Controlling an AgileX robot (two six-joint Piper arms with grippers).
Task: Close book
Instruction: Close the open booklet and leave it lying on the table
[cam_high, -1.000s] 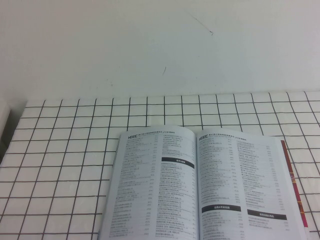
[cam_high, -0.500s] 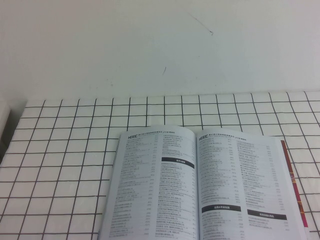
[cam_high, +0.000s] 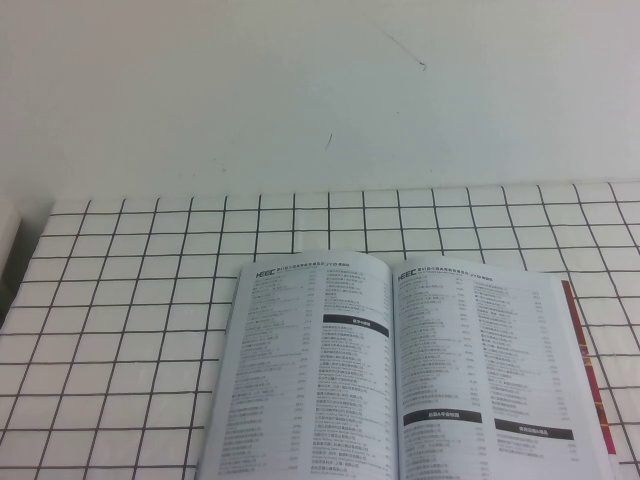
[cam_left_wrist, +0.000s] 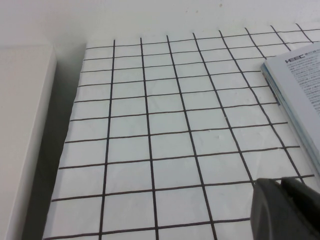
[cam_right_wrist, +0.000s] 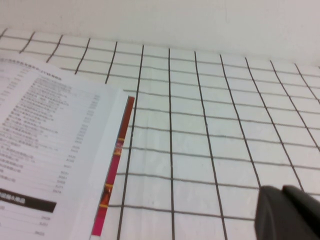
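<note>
Dark left claw (cam_left_wrist: 284, 207) and right claw (cam_right_wrist: 286, 210) flank the open book (cam_high: 400, 370), grip state unclear.

White grid-lined table (cam_high: 130, 300), open book (cam_high: 400, 370) lying flat on it

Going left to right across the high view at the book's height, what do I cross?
Checked tablecloth, book's left page, centre fold, right page, red cover edge. Left end effector and right end effector show only in wrist views.
</note>
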